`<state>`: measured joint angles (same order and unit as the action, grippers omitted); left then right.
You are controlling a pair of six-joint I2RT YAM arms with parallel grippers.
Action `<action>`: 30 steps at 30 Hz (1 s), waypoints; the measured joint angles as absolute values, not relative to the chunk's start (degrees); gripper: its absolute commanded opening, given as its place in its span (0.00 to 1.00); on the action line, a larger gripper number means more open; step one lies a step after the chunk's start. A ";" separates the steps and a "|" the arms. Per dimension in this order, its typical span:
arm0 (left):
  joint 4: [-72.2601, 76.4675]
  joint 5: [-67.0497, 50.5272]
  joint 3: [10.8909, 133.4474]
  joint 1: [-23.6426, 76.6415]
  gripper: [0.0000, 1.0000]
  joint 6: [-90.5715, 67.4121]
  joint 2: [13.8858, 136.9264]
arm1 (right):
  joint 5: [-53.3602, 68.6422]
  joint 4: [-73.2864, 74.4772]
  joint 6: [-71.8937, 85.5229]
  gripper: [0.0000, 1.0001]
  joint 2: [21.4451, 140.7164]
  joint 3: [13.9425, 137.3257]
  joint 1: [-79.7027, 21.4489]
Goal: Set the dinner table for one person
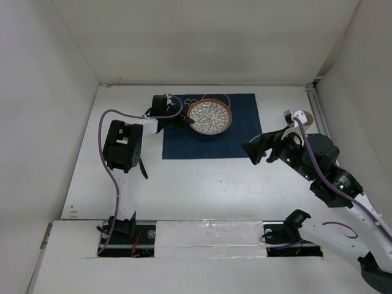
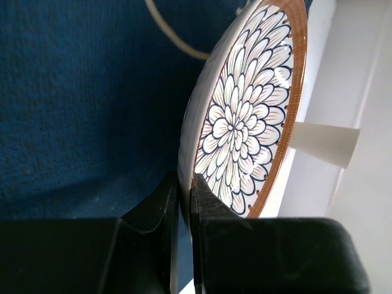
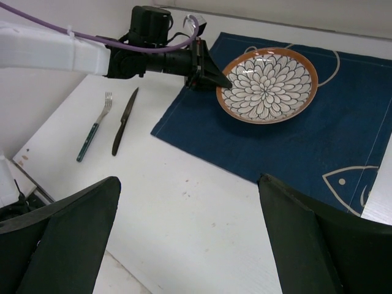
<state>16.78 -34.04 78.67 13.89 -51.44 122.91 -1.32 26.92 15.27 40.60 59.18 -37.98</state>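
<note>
Left gripper (image 2: 184, 182) fingers are clamped on the flowered plate (image 2: 245, 122) at its 9 o'clock rim, as seen from above. The plate is held just above the navy placemat (image 1: 208, 144), toward 12 o'clock of the dinner table (image 1: 202, 184). The right gripper (image 3: 190, 233), spread apart, is found well off at 4 o'clock.

Item: dinner table (image 1: 202, 184). One large rectangular work surface, plain matte white, flat and level. It spans the whole floor of the workspace and is bounded by white walls on its left, far and right sides. Finish lightly scuffed, with small dark specks and a brownish mark near the near-left corner.
</note>
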 measured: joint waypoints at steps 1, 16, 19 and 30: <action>16.58 -33.93 78.65 14.06 0.00 -51.42 123.20 | -1.32 26.98 15.27 1.00 40.84 59.16 -37.95; 17.58 -33.54 78.32 14.94 0.00 -51.27 123.59 | -1.19 26.63 15.27 1.00 42.65 56.05 -37.93; 17.52 -33.56 78.32 15.14 0.00 -51.18 123.94 | -1.06 26.59 15.27 1.00 42.76 55.96 -37.80; 16.16 -33.41 78.41 16.64 0.32 -49.69 124.01 | -1.06 26.22 15.27 1.00 43.59 55.31 -37.52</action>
